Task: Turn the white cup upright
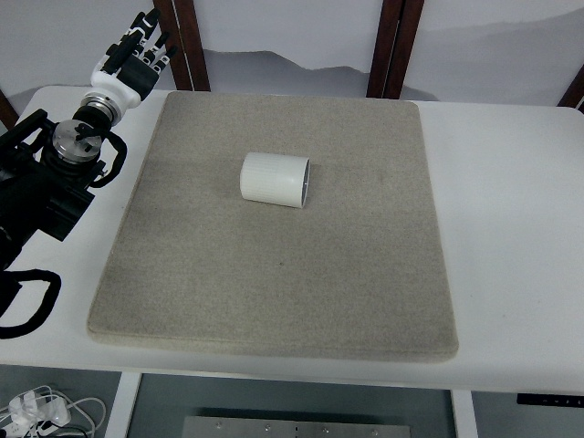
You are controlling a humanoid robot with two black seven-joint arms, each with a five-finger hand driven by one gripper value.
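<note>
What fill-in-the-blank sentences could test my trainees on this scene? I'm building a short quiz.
1. The white cup lies on its ____ on the grey mat.
2. The cup's open end faces the picture's ____.
3. The left hand is near the mat's far-____ corner, holding nothing.
4. The mat rests on a ____ table.

Missing words: side; right; left; white
</note>
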